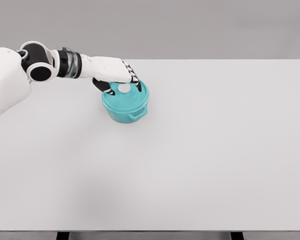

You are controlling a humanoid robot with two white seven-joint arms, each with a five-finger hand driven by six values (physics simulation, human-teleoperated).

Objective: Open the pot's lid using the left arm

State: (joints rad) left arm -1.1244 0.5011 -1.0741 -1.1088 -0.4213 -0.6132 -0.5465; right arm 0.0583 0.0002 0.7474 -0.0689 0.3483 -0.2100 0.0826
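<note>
On the table (200,165), left of middle, far half: teal pot (126,111), upright, lid (132,97) on.
Lid knob: white round knob (124,88), on top of lid, visible between fingers.
Left hand (116,75): above lid, arm reaching from left edge.
Fingers (138,85): curled down around knob, thumb on near side; firm grip or only touching, cannot tell.
Pot handle: small, facing front right.

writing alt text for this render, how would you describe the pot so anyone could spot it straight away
Start at the big white table and look to its far left part, where the white left arm reaches in. Under the left robot hand sits the pot, round with a small side handle. It is the only teal thing, with a white knob on its lid.
</note>
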